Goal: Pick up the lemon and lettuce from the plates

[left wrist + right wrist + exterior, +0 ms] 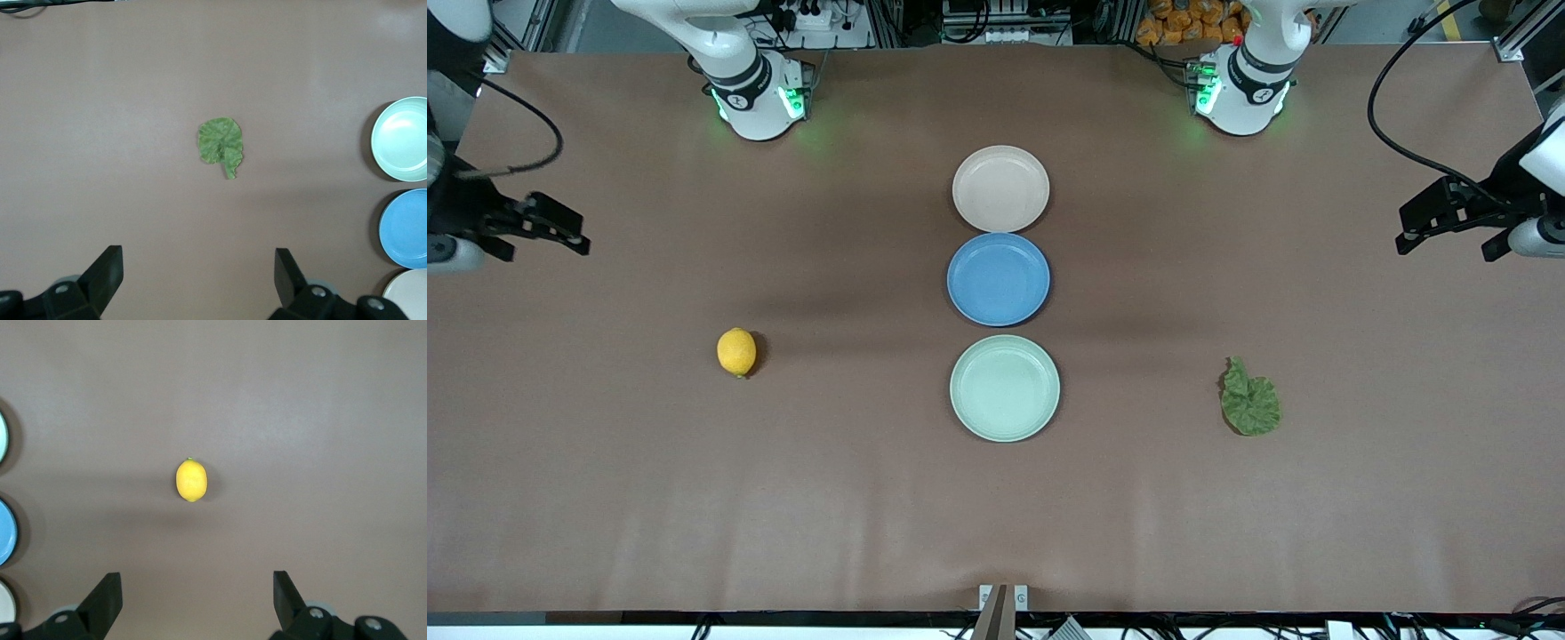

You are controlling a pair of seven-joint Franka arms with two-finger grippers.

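Note:
The yellow lemon (736,352) (191,480) lies on the bare table toward the right arm's end, off any plate. Toward the left arm's end, the crinkled green lettuce (1250,400) (221,143) also rests on the table. The beige plate (1000,188) and the mint green plate (1005,388) (400,139) hold nothing. My right gripper (543,242) (197,590) hangs open high over the table at the right arm's end. My left gripper (1442,242) (198,267) hangs open high over the table at the left arm's end. Neither holds anything.
A blue plate (998,278) (405,229) with nothing on it sits between the beige and mint plates, the three in a row down the table's middle. Both arm bases stand along the edge farthest from the front camera.

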